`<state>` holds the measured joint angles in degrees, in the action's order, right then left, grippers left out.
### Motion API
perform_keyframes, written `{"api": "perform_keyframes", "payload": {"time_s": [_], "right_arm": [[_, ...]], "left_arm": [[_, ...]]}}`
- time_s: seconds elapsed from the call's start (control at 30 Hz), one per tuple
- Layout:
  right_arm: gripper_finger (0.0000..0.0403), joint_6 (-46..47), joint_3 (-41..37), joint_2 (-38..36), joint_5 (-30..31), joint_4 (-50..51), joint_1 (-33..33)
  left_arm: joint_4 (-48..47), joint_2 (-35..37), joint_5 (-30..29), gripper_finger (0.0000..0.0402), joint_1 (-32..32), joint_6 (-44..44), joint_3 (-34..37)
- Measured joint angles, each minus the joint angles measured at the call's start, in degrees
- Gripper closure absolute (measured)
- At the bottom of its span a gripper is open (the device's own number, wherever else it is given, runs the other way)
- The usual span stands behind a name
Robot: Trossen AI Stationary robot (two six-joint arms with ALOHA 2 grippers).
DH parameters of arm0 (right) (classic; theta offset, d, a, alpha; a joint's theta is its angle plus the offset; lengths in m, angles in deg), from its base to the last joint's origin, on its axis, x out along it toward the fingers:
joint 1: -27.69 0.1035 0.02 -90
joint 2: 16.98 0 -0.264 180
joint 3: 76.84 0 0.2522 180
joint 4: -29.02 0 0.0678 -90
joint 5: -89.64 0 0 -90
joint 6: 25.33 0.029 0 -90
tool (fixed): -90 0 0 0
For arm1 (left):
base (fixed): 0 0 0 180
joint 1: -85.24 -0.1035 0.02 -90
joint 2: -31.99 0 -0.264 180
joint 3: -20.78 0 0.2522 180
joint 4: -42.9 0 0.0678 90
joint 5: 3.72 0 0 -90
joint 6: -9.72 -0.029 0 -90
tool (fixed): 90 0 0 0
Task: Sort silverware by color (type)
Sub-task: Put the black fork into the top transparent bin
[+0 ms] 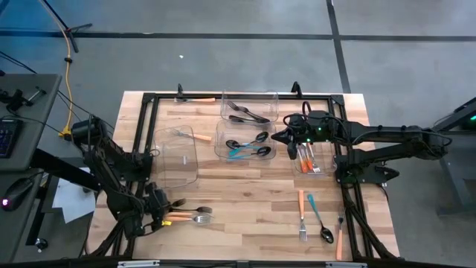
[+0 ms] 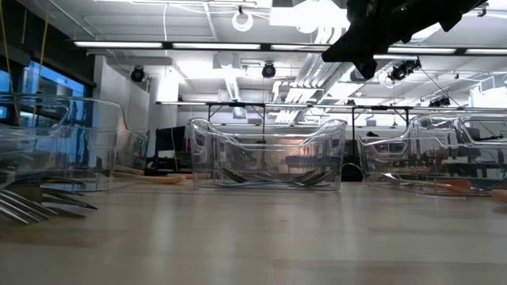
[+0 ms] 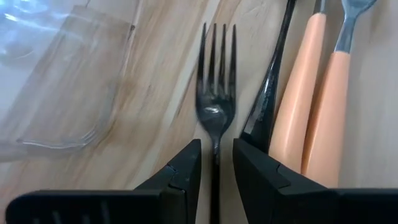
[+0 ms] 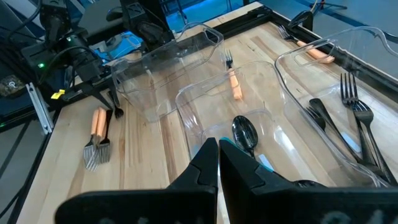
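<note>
Since the thin all-black fork lies flat on the wooden table with its neck between the left tool's fingers, it looks ready to be clenched there; light, stiff and slick, it probably suits a mid-handle pinch, while the right tool hangs clenched empty

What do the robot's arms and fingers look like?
Both arms are dark, made of jointed black segments with black cables alongside. The right arm has small green lights glowing near its wrist. The left gripper has two black, wedge-shaped fingers; the right gripper has the same black tapered ones.
</note>
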<state>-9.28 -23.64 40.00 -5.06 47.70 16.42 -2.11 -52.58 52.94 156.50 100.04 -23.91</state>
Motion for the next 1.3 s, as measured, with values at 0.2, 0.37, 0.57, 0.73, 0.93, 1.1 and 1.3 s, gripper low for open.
{"api": "perform_keyframes", "payload": {"time_s": [0.2, 0.37, 0.57, 0.73, 0.93, 1.1, 1.3], "right_arm": [[0.0403, 0.0, 0.0, 0.0, 0.0, 0.0, 0.0], [0.0403, 0.0, 0.0, 0.0, 0.0, 0.0, 0.0], [0.0403, 0.0, 0.0, 0.0, 0.0, 0.0, 0.0], [0.0403, 0.0, 0.0, 0.0, 0.0, 0.0, 0.0], [0.0403, 0.0, 0.0, 0.0, 0.0, 0.0, 0.0], [0.0403, -1.0, 0.0, 0.0, 0.0, 0.3, 0.0], [0.0403, -1.5, 0.0, 0.0, 0.0, 1.0, 0.0]], "left_arm": [[1.6, -0.7, 0.0, 0.0349, 0.0, 1.8, -0.1], [1.1, -0.5, 1.7, 0.0394, -0.1, 2.6, 0.0], [0.1, 2.0, 3.9, 0.0398, -0.4, 2.6, 0.1], [-1.3, 4.8, 5.2, 0.0399, -0.7, 2.6, 0.2], [-3.6, 10.3, 3.2, 0.04, -0.7, 2.2, 0.2], [-3.2, 15.9, 2.9, 0.0401, -0.7, -1.6, 0.0], [-3.2, 22.3, 5.4, 0.0401, -1.4, -10.5, -3.5]]}}
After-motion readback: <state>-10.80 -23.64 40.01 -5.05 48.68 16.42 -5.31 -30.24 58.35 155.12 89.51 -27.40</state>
